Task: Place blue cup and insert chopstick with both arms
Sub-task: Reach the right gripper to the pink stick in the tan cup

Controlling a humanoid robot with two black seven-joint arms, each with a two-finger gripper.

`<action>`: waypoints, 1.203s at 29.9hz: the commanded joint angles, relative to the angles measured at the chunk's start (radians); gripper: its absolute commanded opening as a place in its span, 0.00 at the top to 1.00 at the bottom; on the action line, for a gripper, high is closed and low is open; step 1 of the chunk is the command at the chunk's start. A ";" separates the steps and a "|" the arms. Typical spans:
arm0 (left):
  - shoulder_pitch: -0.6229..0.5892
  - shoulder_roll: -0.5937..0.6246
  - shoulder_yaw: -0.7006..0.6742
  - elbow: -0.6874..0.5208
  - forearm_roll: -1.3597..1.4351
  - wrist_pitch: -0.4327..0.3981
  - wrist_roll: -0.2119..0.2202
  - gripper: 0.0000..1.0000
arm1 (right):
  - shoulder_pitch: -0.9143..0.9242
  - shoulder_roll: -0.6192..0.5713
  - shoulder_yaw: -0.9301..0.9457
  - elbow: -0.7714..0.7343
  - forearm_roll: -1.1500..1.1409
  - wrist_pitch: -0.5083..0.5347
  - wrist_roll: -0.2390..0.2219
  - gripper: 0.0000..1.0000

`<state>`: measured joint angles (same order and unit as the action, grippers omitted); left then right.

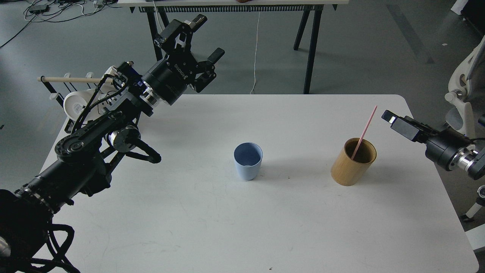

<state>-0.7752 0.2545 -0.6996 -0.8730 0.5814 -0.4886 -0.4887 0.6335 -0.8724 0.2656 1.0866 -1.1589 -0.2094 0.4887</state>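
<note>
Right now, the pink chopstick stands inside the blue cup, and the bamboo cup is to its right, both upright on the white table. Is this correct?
Not quite. In the head view the pink chopstick leans inside the bamboo cup, not the blue cup, which holds nothing. The rest is right: the bamboo cup is to the right, both upright on the white table.

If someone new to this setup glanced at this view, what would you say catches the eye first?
Probably the left gripper, raised high over the table's far-left corner with its fingers spread open and nothing in them. Next comes the blue cup, standing upright and alone near the middle of the white table. To its right, the pink chopstick leans out of the bamboo cup, with the right gripper hovering nearby at the table's right edge.
</note>
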 commanded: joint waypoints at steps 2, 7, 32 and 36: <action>0.011 0.000 -0.001 0.000 -0.002 0.000 0.000 0.07 | 0.006 0.105 -0.009 -0.068 -0.001 -0.001 0.000 0.15; 0.020 0.005 -0.012 0.000 -0.003 0.000 0.000 0.06 | 0.026 0.154 -0.012 -0.093 0.001 -0.001 0.000 0.25; 0.050 0.006 -0.060 0.000 -0.011 0.000 0.000 0.06 | 0.038 0.173 -0.068 -0.100 0.001 -0.007 0.000 0.85; 0.053 0.008 -0.066 0.000 -0.011 0.000 0.000 0.06 | 0.040 0.167 -0.062 -0.096 0.001 -0.010 0.000 0.88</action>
<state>-0.7250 0.2613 -0.7611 -0.8729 0.5710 -0.4886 -0.4887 0.6712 -0.7013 0.1990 0.9876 -1.1586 -0.2166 0.4886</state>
